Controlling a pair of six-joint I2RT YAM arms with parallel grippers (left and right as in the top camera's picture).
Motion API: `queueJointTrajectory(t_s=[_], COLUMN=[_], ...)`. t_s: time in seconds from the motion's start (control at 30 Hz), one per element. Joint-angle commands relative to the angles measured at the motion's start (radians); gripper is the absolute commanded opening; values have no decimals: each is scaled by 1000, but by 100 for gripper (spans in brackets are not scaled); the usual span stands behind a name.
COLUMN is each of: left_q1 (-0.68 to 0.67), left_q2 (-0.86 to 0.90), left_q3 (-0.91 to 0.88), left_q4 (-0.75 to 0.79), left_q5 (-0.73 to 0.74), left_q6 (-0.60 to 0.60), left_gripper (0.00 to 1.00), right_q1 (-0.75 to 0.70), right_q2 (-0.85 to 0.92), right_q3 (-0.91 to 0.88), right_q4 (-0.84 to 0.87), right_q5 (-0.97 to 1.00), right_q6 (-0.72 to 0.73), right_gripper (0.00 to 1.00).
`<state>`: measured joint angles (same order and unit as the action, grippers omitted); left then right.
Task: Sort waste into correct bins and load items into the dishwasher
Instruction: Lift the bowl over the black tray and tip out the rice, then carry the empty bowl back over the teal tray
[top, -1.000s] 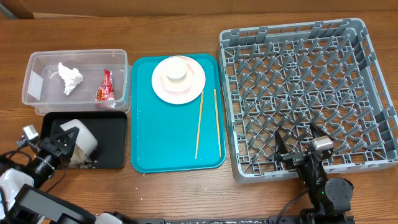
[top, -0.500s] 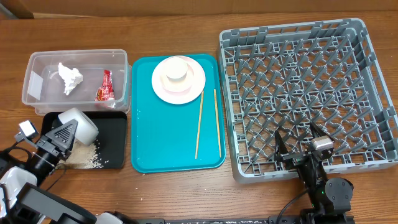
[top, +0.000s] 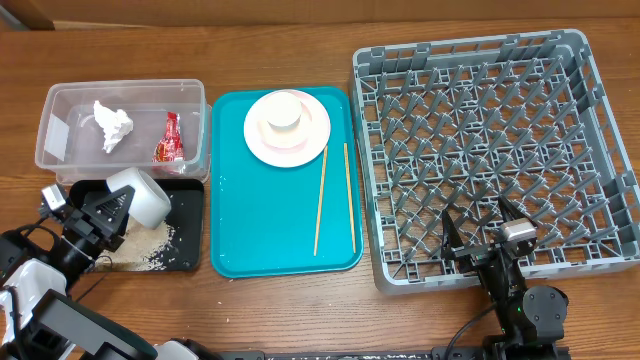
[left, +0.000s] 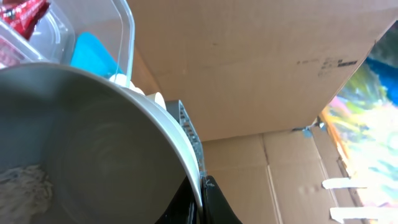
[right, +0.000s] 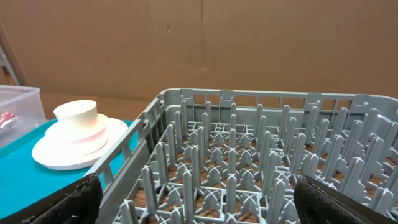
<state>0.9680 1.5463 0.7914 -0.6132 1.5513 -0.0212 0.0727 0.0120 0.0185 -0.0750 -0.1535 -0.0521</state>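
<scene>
The left pincer (top: 103, 214) grips the white bowl (top: 140, 196) by its rim, tipped over the black tray (top: 187, 228) where rice (top: 140, 246) lies. The dish rack (top: 470, 43) sits far right across the counter (top: 300, 310); the right pincer (top: 480, 226), spread and empty, hovers at its near edge.

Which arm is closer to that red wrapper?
Left. The left tool, holding a white bowl, is right beside the clear tub containing the red wrapper; the right tool is over the grey rack, across the teal tray.
</scene>
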Motion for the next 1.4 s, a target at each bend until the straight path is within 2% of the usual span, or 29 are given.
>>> queueJointTrajectory(t_s=[0.0, 0.1, 0.17, 0.3, 0.57, 0.77, 0.87, 1.1, 1.37], left_q1=[-8, -7, -8, -7, -7, -8, -26, -193, -474], left_q2=[-24, -24, -24, -24, -24, -24, -24, -25, -25], left_q3=[-7, -7, -7, -7, -7, -7, -7, 1, 33], left_q4=[-10, 49, 14, -17, 54, 31, 31, 35, 36], left_q5=[31, 31, 31, 31, 30, 30, 30, 7, -235], left_q6=[-42, -44, -109, -86, -64, -194, -196, -196, -263], left_gripper=[4, 4, 4, 4, 4, 4, 4, 4, 4], right_q1=[-3, -3, -3, -3, -3, -3, -3, -3, -3], right_q2=[-9, -9, -9, -9, -9, -9, -9, -9, -9], right_q3=[-11, -11, -11, -11, -11, -11, -11, -11, -11], right_q4=[5, 6, 5, 6, 6, 5, 5, 6, 6], right_q5=[-5, -5, -5, -5, -5, -5, -5, -5, -5], right_q6=[-1, -1, -1, -1, -1, -1, -1, -1, -1], right_gripper=[100, 100, 100, 100, 100, 100, 100, 100, 100])
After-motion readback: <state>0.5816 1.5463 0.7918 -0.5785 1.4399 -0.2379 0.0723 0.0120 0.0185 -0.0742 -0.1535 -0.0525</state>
